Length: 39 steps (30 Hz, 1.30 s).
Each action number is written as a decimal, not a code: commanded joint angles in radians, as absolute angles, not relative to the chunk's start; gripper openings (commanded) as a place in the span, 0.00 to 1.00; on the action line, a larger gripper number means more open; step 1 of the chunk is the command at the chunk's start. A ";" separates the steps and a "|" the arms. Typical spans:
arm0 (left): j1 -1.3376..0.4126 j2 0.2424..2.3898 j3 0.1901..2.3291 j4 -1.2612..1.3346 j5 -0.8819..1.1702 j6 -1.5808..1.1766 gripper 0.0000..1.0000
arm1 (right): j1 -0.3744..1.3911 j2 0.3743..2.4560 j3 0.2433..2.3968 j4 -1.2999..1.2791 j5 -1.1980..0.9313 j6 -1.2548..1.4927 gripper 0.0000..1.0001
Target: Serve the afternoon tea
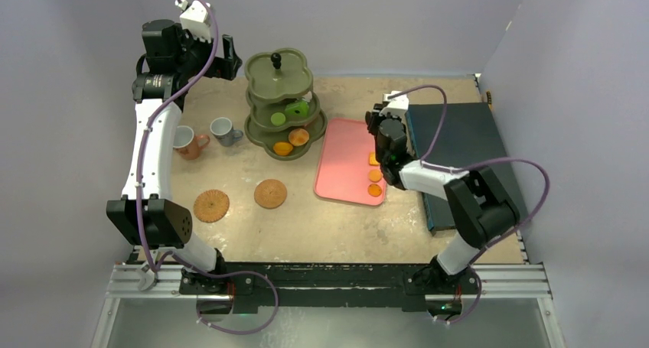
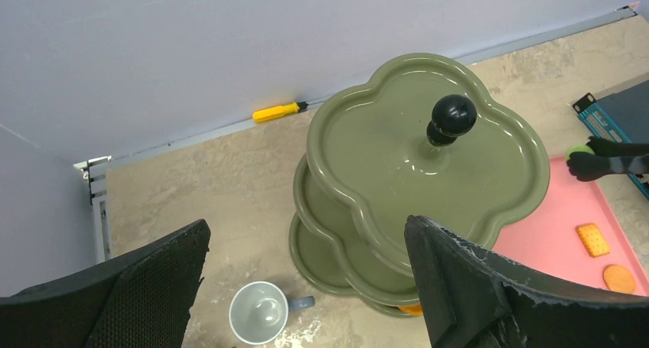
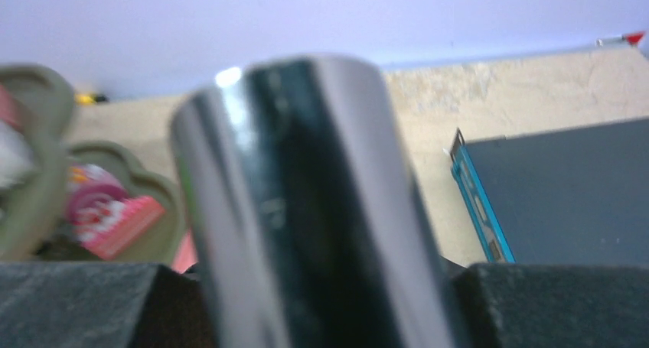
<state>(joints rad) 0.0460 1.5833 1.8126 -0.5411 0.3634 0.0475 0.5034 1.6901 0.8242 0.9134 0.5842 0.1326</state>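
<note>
The olive three-tier stand [image 1: 279, 95] holds green and orange pastries [image 1: 298, 137] on its lower tiers; its top tier [image 2: 383, 157] is bare. Several orange pastries [image 1: 375, 175] lie on the pink tray [image 1: 344, 164]. My right gripper [image 3: 306, 268] is shut on the shiny handle of the tongs [image 3: 298, 195] over the tray's right side. The black tong tips [image 2: 604, 163] pinch a small green pastry [image 2: 579, 150]. My left gripper [image 2: 306, 229] hangs open above the stand's back left. A terracotta cup [image 1: 187, 142] and a grey-blue cup [image 1: 223, 131] stand left of the stand. Two brown coasters [image 1: 211, 205] lie nearer.
A dark flat box [image 1: 459, 149] with a blue edge lies right of the tray. A yellow screwdriver [image 2: 277, 112] rests against the back wall. Walls close in the table at the back and sides.
</note>
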 commanded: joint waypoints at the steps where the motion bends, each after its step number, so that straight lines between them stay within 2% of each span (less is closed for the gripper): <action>1: 0.057 1.552 1.828 -0.520 0.365 0.056 0.99 | 0.551 1.542 0.899 0.886 0.540 0.107 0.25; 7: 0.058 1.543 1.826 -0.524 0.364 0.051 0.99 | 0.639 1.518 1.155 0.739 0.453 0.083 0.26; 13: 0.060 1.533 1.811 -0.526 0.362 0.053 0.99 | 0.702 1.629 1.452 0.587 0.346 0.085 0.26; 17: 0.066 1.523 1.805 -0.525 0.364 0.052 0.99 | 0.728 1.708 1.574 0.529 0.318 0.081 0.26; 32: 0.086 1.507 1.797 -0.529 0.383 0.057 0.99 | 0.763 1.785 1.622 0.517 0.314 0.080 0.27; 39: 0.091 1.505 1.798 -0.530 0.388 0.055 0.99 | 0.765 1.788 1.626 0.508 0.314 0.079 0.31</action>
